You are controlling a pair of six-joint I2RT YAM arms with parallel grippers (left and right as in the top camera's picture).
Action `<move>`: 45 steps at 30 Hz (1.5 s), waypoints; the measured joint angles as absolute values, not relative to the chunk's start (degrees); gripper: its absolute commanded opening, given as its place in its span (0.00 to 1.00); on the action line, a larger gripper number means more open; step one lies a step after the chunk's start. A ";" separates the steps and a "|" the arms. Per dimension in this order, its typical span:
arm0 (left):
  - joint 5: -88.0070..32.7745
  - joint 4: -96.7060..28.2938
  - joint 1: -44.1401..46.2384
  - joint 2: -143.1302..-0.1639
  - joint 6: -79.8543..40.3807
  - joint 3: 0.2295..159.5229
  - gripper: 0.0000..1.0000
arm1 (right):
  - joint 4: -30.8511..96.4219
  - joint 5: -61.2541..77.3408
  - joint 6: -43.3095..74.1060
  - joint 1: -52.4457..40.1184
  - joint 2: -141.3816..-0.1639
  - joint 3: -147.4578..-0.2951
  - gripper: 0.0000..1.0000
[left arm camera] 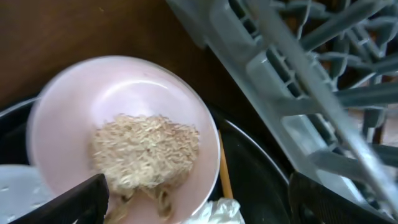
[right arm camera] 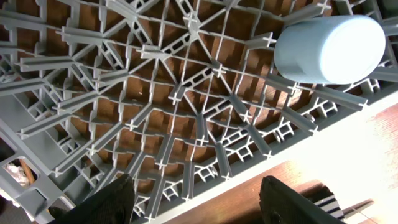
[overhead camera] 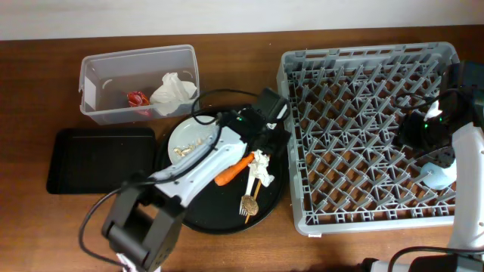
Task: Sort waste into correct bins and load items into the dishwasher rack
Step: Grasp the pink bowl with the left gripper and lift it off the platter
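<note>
**Q:** How do the two arms stand?

**A:** Left gripper (left arm camera: 198, 186) above the cream-pink bowl (left arm camera: 68, 118), jaws spread wide, grasping nothing; right gripper (right arm camera: 193, 193) above the lattice floor of the dishwasher rack (overhead camera: 340, 217), jaws likewise released and empty.

**Q:** And where do the task's things lie?

**A:** Bowl on the round black tray (overhead camera: 227, 215), just beside the rack's wall, holding a heap of beige food scraps (left arm camera: 146, 149); a wooden chopstick (left arm camera: 225, 177) alongside its rim; light blue cup (right arm camera: 329, 50) within the rack at its near right corner, apart from the right jaws; pale plate (overhead camera: 185, 136) and orange carrot piece (overhead camera: 233, 171) on the same round tray; crumpled white napkin (overhead camera: 174, 92) and red wrapper (overhead camera: 137, 98) inside the clear tub (overhead camera: 98, 72); shallow black tray (overhead camera: 102, 160) on the bench (overhead camera: 38, 75), left of the round one.
</note>
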State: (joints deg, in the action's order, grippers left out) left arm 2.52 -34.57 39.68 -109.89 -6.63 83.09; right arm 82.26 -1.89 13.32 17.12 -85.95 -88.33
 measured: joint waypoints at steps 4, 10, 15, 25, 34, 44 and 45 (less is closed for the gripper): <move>2.55 -33.43 39.79 -114.30 -6.44 83.09 0.80 | 82.26 -1.89 13.30 17.12 -85.95 -88.33 0.68; 2.52 -30.30 39.81 -116.73 -6.24 83.09 0.53 | 82.26 -1.89 13.26 17.12 -85.91 -88.33 0.68; 2.50 -29.26 40.01 -116.92 -6.15 83.09 0.22 | 82.26 -1.89 13.23 17.12 -85.91 -88.33 0.68; 3.64 -29.71 40.29 -116.90 -5.76 83.44 0.01 | 82.26 -1.89 13.10 17.12 -85.91 -88.33 0.69; 7.99 -40.34 40.34 -108.36 -4.01 84.44 0.01 | 82.28 -1.89 13.06 17.12 -85.89 -88.33 0.69; 1.30 -64.86 16.88 -96.75 -10.33 84.99 0.00 | 82.28 -1.91 12.84 17.12 -85.84 -88.31 0.68; -0.73 -66.35 12.84 -96.75 -10.35 84.97 0.01 | 82.30 -1.89 12.84 17.12 -85.82 -88.31 0.69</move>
State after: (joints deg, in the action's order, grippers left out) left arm -0.73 -66.35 12.84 -96.75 -10.35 84.97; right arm 82.30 -1.89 12.84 17.12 -85.82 -88.31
